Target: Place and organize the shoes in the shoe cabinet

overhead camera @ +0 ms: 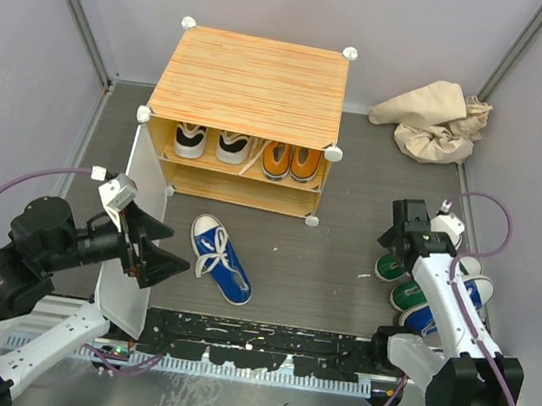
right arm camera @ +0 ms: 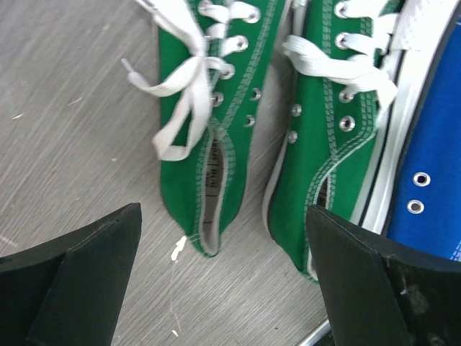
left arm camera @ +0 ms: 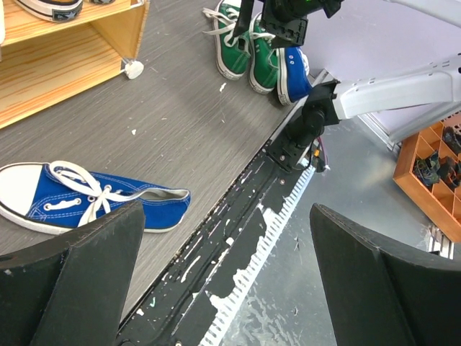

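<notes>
The shoe cabinet (overhead camera: 252, 84) stands at the back middle, its white door (overhead camera: 134, 244) swung open on the left. The white-and-black pair (overhead camera: 209, 142) and the orange pair (overhead camera: 292, 161) sit on its upper shelf. One blue shoe (overhead camera: 221, 257) lies on the floor in front, also in the left wrist view (left arm camera: 86, 202). My left gripper (overhead camera: 175, 250) is open and empty just left of it, above the table's front edge (left arm camera: 223, 288). Two green shoes (right arm camera: 209, 108) (right arm camera: 331, 130) stand side by side at the right with the other blue shoe (right arm camera: 428, 166). My right gripper (right arm camera: 223, 281) is open and empty above their heels.
A crumpled beige cloth (overhead camera: 434, 120) lies at the back right corner. The cabinet's lower shelf (left arm camera: 57, 65) holds no shoes where it shows. A black rail (overhead camera: 261, 348) runs along the near edge. Grey walls close in both sides.
</notes>
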### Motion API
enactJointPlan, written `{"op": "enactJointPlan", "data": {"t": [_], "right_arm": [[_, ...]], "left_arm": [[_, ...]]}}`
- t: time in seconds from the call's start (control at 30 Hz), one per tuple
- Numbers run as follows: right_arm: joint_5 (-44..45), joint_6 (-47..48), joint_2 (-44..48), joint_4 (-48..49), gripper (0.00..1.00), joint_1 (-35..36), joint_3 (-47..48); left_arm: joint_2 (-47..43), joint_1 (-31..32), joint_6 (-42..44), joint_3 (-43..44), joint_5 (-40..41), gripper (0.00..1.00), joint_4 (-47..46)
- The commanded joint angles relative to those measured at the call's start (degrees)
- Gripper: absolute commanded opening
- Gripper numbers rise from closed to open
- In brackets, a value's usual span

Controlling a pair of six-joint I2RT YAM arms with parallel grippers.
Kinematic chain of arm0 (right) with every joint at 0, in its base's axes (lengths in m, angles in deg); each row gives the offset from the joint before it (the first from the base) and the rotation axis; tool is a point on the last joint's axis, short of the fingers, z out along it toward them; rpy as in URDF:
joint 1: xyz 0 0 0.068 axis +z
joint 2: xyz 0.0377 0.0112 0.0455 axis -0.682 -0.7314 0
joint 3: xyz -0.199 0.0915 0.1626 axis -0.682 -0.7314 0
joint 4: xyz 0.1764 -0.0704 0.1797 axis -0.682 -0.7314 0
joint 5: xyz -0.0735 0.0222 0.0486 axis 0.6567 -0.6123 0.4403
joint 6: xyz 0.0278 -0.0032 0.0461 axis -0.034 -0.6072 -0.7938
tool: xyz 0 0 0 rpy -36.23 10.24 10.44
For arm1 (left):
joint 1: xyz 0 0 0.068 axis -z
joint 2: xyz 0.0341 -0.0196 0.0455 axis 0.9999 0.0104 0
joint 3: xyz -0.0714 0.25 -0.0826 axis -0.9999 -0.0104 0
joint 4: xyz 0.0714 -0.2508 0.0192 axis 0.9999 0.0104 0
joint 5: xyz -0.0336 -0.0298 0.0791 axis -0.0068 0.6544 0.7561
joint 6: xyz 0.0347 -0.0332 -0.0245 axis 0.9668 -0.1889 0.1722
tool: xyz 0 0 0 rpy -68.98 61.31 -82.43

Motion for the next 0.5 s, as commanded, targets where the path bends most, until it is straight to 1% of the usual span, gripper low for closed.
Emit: {"op": "enactJointPlan", "data": {"t": [0.0,0.1,0.2,0.3,0.4,0.47], "right_arm": [[-2.8,2.0,1.7,1.3,1.00,-5.8,-1.8],[-7.9,2.9,2.0,3.5,1.00,-10.6,-3.7],[-15.1,3.3,1.6,7.7,0.94,-15.8,-7.0],[-17.8,3.9,-1.1,11.7,0.87,-16.9,-9.2],[-20.5,4.7,-3.1,15.9,0.69,-16.9,-11.1],[-23.4,6.0,-3.7,18.9,0.51,-17.0,-12.1]], "left_arm": [[-1.2,0.1,0.5,-0.7,-2.3,0.98,-4.2],[-1.1,0.0,0.6,-1.1,-2.4,0.98,-4.0],[-1.0,0.1,0.7,-1.8,-2.2,0.98,-4.2],[-0.9,0.1,0.6,-2.9,-1.9,0.98,-4.8],[-0.2,0.1,0.6,-3.8,-1.4,0.98,-4.7],[0.3,0.1,0.8,-4.2,-1.1,0.98,-4.5]]}}
